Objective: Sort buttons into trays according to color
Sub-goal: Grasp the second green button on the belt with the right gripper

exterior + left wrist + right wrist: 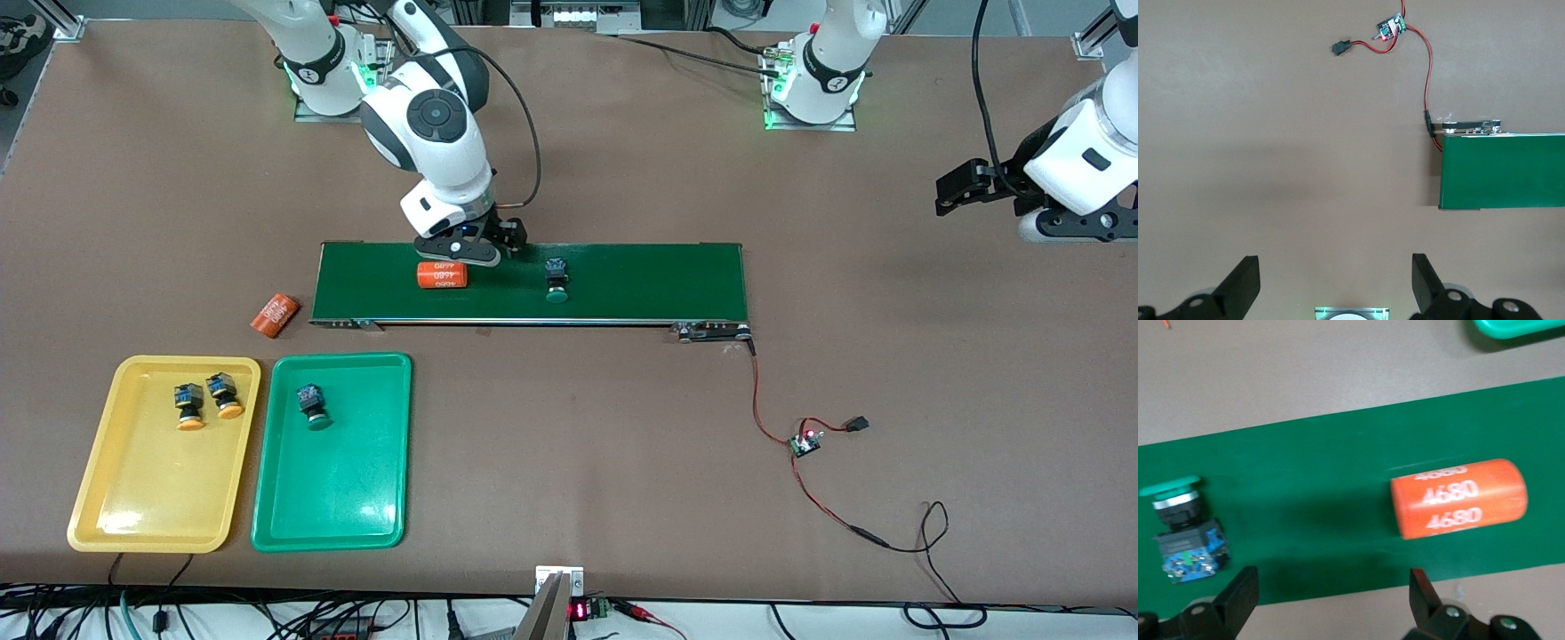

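A: Buttons?
B: Two yellow-orange-capped push-button switches (206,399) lie in the yellow plastic tray (142,524); one green-capped switch (312,405) in the green plastic tray (329,520); another green-capped switch (556,280) on the dark-green conveyor belt (640,280).
A: Grippers?
B: Right gripper (476,249) open over the belt, above an orange numbered cylinder (442,275). Left gripper (965,187) open, waiting over bare table.

A robotics lab bench.
Two white robot arms (436,133) bolted to a brown table (569,462), a small green conveyor belt (622,280), a loose circuit board (805,442) with red wiring, aluminium framing at the corners.
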Robot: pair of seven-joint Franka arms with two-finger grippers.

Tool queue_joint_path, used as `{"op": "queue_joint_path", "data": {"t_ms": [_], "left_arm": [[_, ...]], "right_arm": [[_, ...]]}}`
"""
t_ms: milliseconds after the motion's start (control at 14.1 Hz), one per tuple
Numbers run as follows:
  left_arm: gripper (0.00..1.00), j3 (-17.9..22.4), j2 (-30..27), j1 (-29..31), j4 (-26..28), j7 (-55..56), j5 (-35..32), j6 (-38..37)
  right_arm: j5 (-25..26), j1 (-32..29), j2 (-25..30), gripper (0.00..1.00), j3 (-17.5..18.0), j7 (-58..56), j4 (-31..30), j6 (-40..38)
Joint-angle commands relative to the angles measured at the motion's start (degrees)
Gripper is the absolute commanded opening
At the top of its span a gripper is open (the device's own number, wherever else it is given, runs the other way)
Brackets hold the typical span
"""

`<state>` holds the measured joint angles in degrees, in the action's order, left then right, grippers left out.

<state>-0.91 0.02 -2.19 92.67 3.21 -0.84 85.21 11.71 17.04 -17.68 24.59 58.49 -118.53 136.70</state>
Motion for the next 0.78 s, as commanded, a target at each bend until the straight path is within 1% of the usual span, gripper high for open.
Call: {"op": "queue_joint_path", "data": {"t_ms": [0,212,425,708], "left_arm": [[1.00,-0.1,-0.3,0.1,-0.7,-0.8,-1.4,-1.0],[1.00,-0.1,-0.3,0.1,-0.7,-0.8,-1.4,-0.9],[1.00,-0.3,-0.3,0.0,-0.7,-0.5,-1.4,-0.9],[1.00,-0.3,-0.3,0.0,-0.8,-0.1,-1.4,-1.0]], "right_arm": [[1.2,0.1,-1.8,1.00,-0.3,1.6,2.5,0.1],[1.1,0.4,-2.4,1.00,-0.3,1.7,3.4,0.1],[1.1,3.5,-4.8,1.00,-0.7,4.9,5.4,0.0],[1.2,5.7,-6.8,1.00,-1.6,5.2,6.9,-0.2]]}}
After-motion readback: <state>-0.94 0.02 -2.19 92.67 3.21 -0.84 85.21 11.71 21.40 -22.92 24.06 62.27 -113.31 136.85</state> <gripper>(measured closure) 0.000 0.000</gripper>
